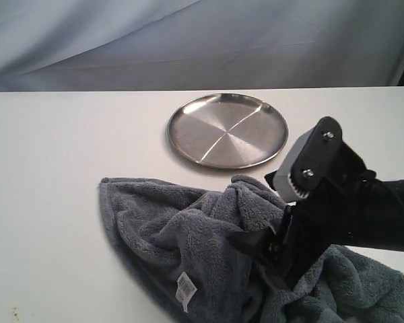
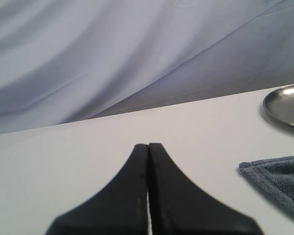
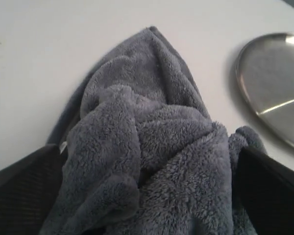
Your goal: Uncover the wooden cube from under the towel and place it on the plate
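1. The uncovering step is in hand: the towel (image 1: 182, 229) is straddled by the right jaws, which are spread wide with a bunched fold between them.
2. The wooden cube is not seen; it is judged to be under that heap.
3. The plate (image 1: 227, 130) lies bare beyond the jaws.
4. Next, a firm pinch and a pull aside are called for.
5. The right arm (image 1: 363, 208) is angled down into the cloth; the left jaws are pressed together over the table (image 2: 63, 161).

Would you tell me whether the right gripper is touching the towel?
Touching. The right wrist view shows the towel bunched between the open jaws of the right gripper, its folds lying against them on both sides.
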`<action>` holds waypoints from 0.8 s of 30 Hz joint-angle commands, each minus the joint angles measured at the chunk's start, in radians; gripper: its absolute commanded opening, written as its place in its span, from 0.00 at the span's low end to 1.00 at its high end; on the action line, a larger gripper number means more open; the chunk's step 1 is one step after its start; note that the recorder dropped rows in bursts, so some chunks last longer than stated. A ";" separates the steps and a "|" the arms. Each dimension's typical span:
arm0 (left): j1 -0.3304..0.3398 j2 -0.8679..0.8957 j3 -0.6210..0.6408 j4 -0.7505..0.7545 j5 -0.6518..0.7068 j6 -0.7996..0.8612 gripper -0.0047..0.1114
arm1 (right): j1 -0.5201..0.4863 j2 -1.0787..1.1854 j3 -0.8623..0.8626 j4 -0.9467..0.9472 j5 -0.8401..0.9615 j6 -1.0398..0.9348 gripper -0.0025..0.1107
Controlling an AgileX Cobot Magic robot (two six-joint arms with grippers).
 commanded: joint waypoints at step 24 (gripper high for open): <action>0.001 -0.003 0.002 -0.009 -0.003 -0.003 0.04 | 0.109 0.144 -0.329 0.096 -0.421 -0.004 0.65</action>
